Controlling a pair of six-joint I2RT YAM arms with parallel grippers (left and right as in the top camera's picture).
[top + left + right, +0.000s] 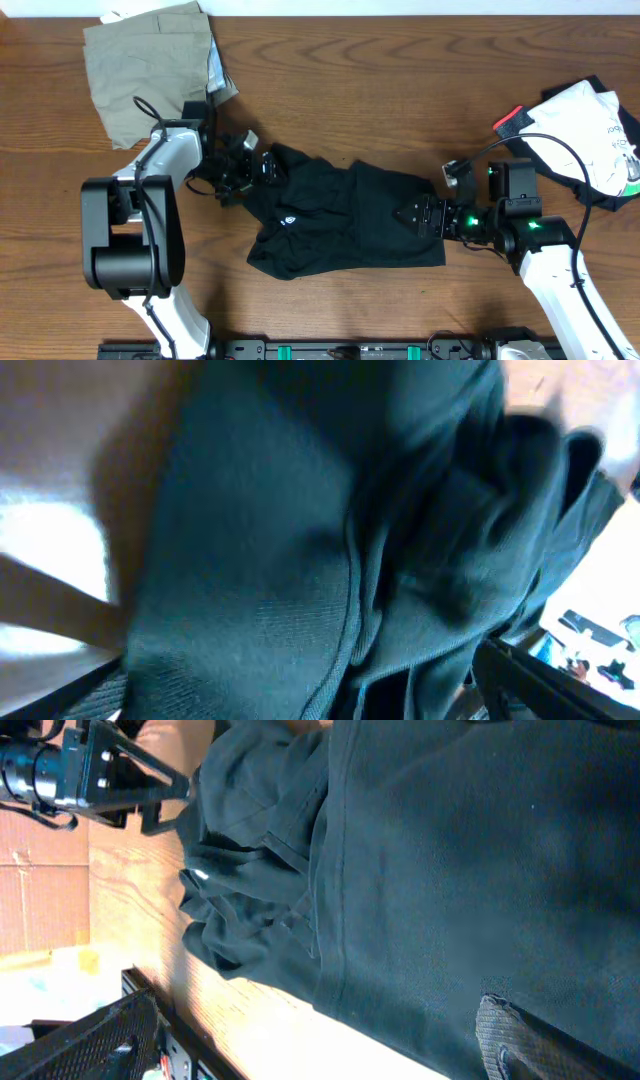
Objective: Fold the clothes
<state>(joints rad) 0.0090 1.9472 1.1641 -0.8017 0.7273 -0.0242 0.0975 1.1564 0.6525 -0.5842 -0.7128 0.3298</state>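
A black T-shirt point(340, 220) lies crumpled in a long heap at the middle of the wooden table. My left gripper point(262, 168) is at its upper left end, open, jaws wide. In the left wrist view the black T-shirt point(300, 560) fills the space between the two fingers of the left gripper point(310, 695). My right gripper point(418, 214) is at the shirt's right edge, open. In the right wrist view one finger point(510, 1040) lies over the black T-shirt point(450, 870); the other hangs over bare wood.
A khaki-olive folded piece point(150, 65) lies at the back left. At the far right are a white printed top point(590, 125) and under it a black garment with red-white trim point(512, 120). The table's front edge point(200, 1030) runs close to the shirt.
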